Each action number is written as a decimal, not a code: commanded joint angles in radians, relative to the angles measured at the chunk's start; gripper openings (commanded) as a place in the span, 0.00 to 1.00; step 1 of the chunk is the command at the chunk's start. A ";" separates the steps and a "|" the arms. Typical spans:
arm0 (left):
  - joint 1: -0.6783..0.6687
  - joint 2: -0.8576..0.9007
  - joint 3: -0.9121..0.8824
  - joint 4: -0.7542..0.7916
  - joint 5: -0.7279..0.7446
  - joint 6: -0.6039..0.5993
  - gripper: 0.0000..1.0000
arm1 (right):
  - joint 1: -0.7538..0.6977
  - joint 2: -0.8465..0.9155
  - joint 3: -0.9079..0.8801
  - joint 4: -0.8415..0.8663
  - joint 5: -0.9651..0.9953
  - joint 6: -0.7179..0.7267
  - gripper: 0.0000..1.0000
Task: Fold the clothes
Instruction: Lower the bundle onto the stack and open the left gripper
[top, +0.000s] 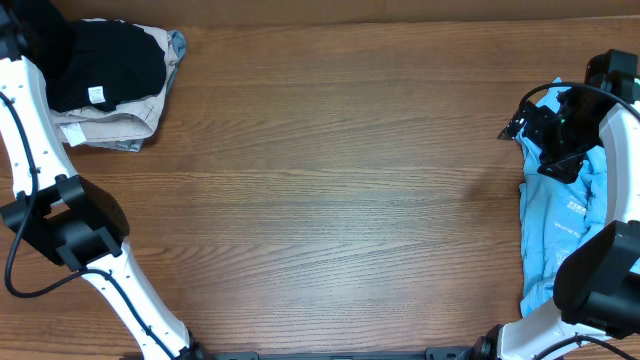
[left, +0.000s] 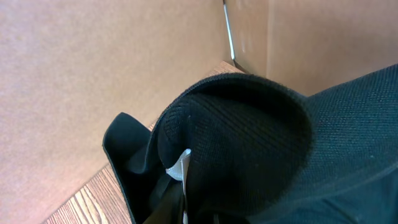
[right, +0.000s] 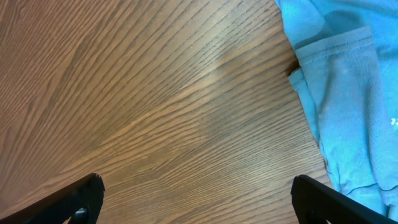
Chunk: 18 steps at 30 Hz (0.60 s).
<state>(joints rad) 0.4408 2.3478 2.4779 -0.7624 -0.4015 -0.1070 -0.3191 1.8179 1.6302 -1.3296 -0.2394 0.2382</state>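
Over at the far left corner of the bench sits a heap of clothes: a black knit garment on top, a beige garment bunched under it, and a sliver of grey-blue cloth poking out at the back. A small white label shows on the near edge of the black piece.

The left arm reaches up to that corner, and the left gripper is a dark shape right against the black cloth. From above I cannot tell how its jaws stand. The left wrist view does not help either: it is filled with ribbed black fabric, a white tag tucked in a fold, and a plain brown wall behind.

On the other side, a light blue garment lies crumpled along the right edge of the bench, with a bit of white print on it. The right gripper hangs over its far end. In the right wrist view its jaws are spread wide, one black fingertip at each lower corner, with bare wood between them and nothing held. The blue cloth's hemmed edge lies off to one side of the jaws, apart from them.
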 joint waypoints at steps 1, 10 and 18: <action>0.016 -0.027 0.059 0.016 -0.023 -0.053 0.04 | 0.005 -0.021 0.013 0.003 -0.001 -0.003 1.00; 0.065 -0.027 0.071 0.044 0.097 -0.171 0.04 | 0.005 -0.021 0.013 0.003 0.003 -0.003 1.00; 0.071 -0.027 0.134 0.072 0.159 -0.196 0.04 | 0.005 -0.021 0.013 0.024 0.003 -0.003 1.00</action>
<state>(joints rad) 0.5125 2.3478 2.5290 -0.7132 -0.2913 -0.2668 -0.3191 1.8179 1.6302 -1.3121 -0.2386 0.2386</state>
